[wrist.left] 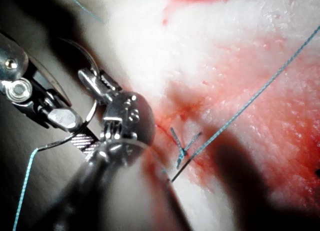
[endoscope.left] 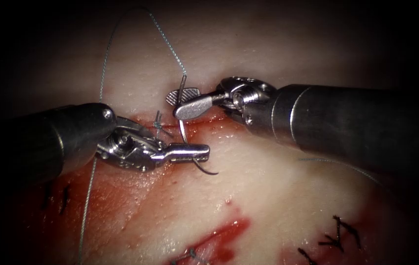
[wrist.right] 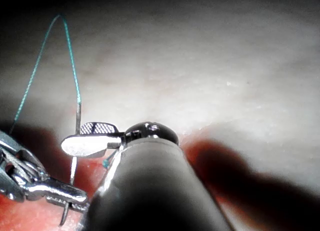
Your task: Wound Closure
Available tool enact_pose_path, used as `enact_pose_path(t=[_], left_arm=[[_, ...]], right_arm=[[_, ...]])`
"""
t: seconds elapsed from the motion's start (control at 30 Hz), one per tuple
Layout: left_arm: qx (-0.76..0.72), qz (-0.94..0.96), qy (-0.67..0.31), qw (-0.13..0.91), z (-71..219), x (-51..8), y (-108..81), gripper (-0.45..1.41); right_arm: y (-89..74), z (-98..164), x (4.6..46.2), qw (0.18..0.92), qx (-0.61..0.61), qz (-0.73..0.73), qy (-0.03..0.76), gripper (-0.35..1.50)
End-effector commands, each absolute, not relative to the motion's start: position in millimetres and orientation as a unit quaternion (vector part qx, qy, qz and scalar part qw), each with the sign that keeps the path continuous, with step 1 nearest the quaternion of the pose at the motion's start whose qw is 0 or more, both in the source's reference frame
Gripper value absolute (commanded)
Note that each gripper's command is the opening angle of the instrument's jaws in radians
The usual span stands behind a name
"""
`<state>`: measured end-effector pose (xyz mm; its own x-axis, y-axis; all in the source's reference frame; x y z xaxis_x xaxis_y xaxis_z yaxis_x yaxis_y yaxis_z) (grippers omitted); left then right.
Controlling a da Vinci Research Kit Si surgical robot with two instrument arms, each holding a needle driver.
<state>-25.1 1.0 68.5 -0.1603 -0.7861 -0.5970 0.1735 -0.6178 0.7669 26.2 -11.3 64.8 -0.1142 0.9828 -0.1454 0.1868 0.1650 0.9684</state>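
The left tool (endoscope.left: 189,153) came in from the left, its jaws closed on the needle (endoscope.left: 183,131) near the pointed end; the tip curved out below the jaws, free of the tissue (endoscope.left: 278,196). The right tool (endoscope.left: 185,100) reached in from the right with its jaws parted around the needle's swaged end, where the thread (endoscope.left: 102,78) joined; whether either jaw actually touched the needle was hard to make out. The needle stood roughly upright between the two tools, over the cut (endoscope.left: 170,125), and its mid-curve passed behind the right tool's lower jaw. No part of it looked to be in the tissue.

The thread rose from the swage, arched up and left, then ran down past the left tool's shaft, which hid a stretch of it, and out of frame below. A small knot (endoscope.left: 157,122) with short tails sat on the cut just left of the needle. Red fluid (endoscope.left: 224,235) pooled lower down, beside dark stitches (endoscope.left: 339,235) partly lost in shadow.
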Motion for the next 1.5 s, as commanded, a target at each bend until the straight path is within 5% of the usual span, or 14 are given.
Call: enact_pose_path(t=[0.03, 0.23, 0.27, 0.33, 0.47, 0.57, 0.83, 1.1, 1.2, 1.43, 1.5], left_arm=[[0.551, -0.710, -0.279, 0.339, 68.9, -25.6, 1.8, -0.45], [0.550, -0.711, -0.279, 0.338, 68.9, -25.7, 1.8, -0.45], [0.550, -0.711, -0.279, 0.338, 68.9, -25.7, 1.8, -0.45], [0.550, -0.711, -0.279, 0.338, 68.9, -25.7, 1.8, -0.45], [0.549, -0.711, -0.279, 0.338, 68.8, -25.9, 1.6, -0.45], [0.554, -0.720, -0.267, 0.321, 68.7, -26.0, 1.5, 0.63], [0.528, -0.800, -0.222, 0.180, 69.0, -25.1, -0.1, 1.18], [0.489, -0.845, -0.191, 0.099, 69.6, -24.1, -2.9, 1.03], [0.483, -0.853, -0.182, 0.073, 69.7, -23.8, -2.8, 0.79], [0.439, -0.883, -0.163, -0.039, 71.3, -23.6, -1.6, -0.13], [0.436, -0.884, -0.161, -0.053, 71.9, -23.6, -1.2, -0.16]], right_arm=[[-10.7, 65.1, 27.4, 0.459, 0.481, 0.431, 0.610, 0.86], [-10.8, 65.1, 27.6, 0.458, 0.483, 0.432, 0.609, 0.64], [-10.9, 65.1, 27.6, 0.457, 0.485, 0.433, 0.607, 0.49], [-11.1, 65.2, 27.6, 0.451, 0.492, 0.437, 0.603, -0.35], [-11.4, 65.6, 27.9, 0.466, 0.478, 0.460, 0.585, -0.35], [-10.9, 65.9, 27.9, 0.475, 0.461, 0.456, 0.595, -0.35], [-9.6, 66.8, 27.3, 0.555, 0.328, 0.377, 0.664, -0.35], [-8.8, 67.4, 26.8, 0.602, 0.231, 0.354, 0.678, -0.35], [-8.6, 67.9, 26.2, 0.619, 0.193, 0.337, 0.682, -0.35], [-8.8, 70.4, 25.0, 0.666, 0.085, 0.277, 0.687, -0.35], [-8.9, 71.1, 25.2, 0.680, 0.048, 0.252, 0.687, -0.35]])
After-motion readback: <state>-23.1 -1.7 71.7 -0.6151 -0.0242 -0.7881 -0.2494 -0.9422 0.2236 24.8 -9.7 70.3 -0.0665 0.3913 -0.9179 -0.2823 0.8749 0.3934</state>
